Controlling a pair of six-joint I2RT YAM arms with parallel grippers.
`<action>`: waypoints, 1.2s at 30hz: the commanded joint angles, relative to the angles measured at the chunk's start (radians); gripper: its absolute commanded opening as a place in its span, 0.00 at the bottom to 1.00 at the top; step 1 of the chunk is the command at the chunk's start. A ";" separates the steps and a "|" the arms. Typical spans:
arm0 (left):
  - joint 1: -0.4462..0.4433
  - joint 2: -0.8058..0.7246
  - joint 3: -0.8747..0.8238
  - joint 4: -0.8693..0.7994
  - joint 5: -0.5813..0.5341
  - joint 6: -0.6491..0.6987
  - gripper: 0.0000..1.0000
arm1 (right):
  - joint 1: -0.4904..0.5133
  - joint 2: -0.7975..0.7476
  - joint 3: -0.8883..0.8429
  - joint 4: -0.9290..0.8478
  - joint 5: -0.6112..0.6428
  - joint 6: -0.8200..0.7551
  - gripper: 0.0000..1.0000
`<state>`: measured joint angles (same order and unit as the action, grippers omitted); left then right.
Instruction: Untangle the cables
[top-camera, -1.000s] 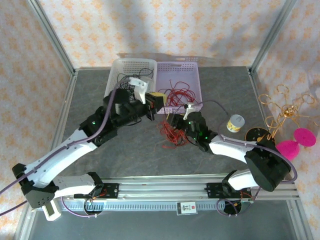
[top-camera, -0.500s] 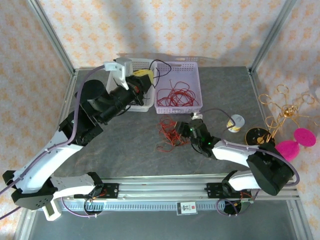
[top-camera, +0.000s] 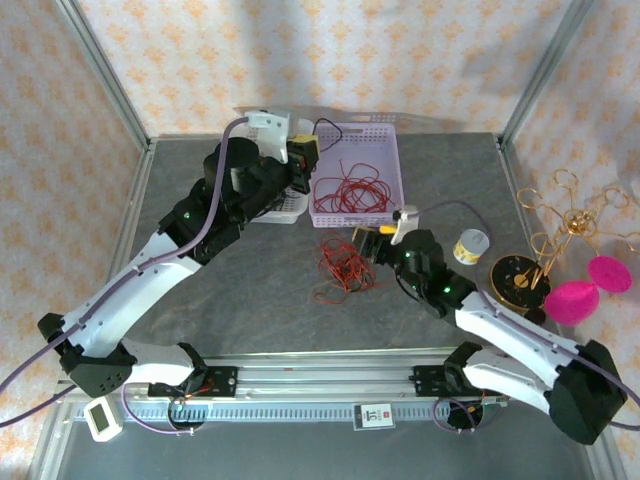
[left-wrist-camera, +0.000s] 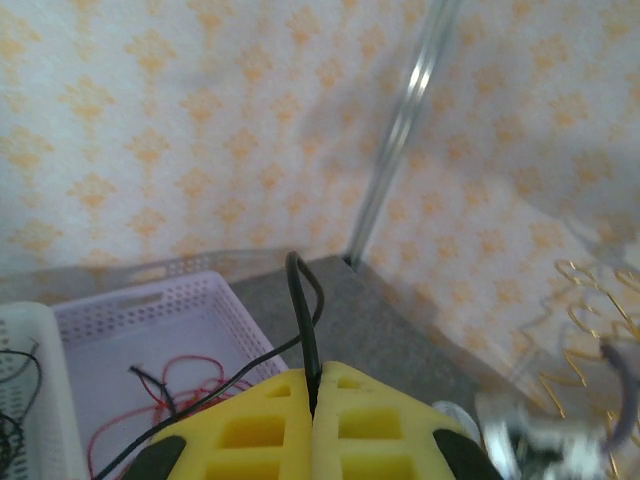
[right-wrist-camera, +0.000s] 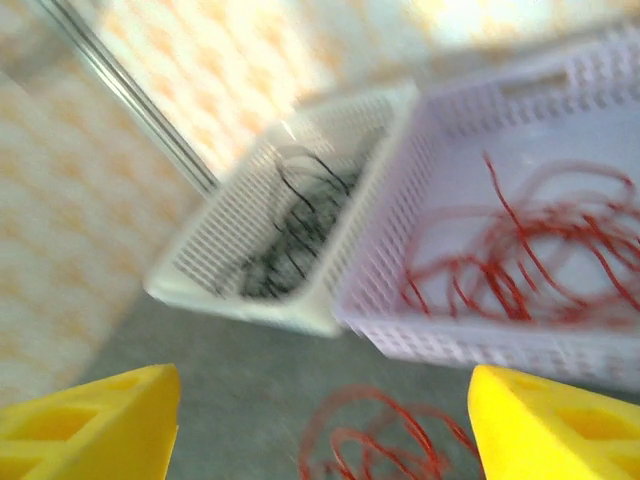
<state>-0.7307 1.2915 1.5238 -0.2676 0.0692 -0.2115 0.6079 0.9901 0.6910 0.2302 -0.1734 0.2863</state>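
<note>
I saw a grey speckled table. At its far side two baskets sat on it, touching side by side: a white basket on the left and a lilac basket on the right. Just in front of the lilac one, a loose tangle of red cables lay on the bare top. Toward the right edge stood a small pot and, near it, a gold wire ornament on a dark round base
</note>
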 joint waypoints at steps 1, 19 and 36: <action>0.002 -0.025 -0.050 -0.052 0.128 -0.030 0.00 | -0.048 0.076 0.105 0.098 -0.191 -0.052 0.79; 0.002 -0.076 -0.105 -0.169 0.078 -0.045 0.00 | -0.063 0.401 0.282 0.231 0.358 -0.242 0.25; 0.008 0.036 -0.049 -0.308 -0.308 0.066 0.00 | -0.063 0.284 0.228 0.125 0.524 -0.438 0.15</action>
<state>-0.7303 1.3170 1.4345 -0.5224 -0.1658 -0.1825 0.5488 1.2938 0.9333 0.3882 0.2672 -0.0727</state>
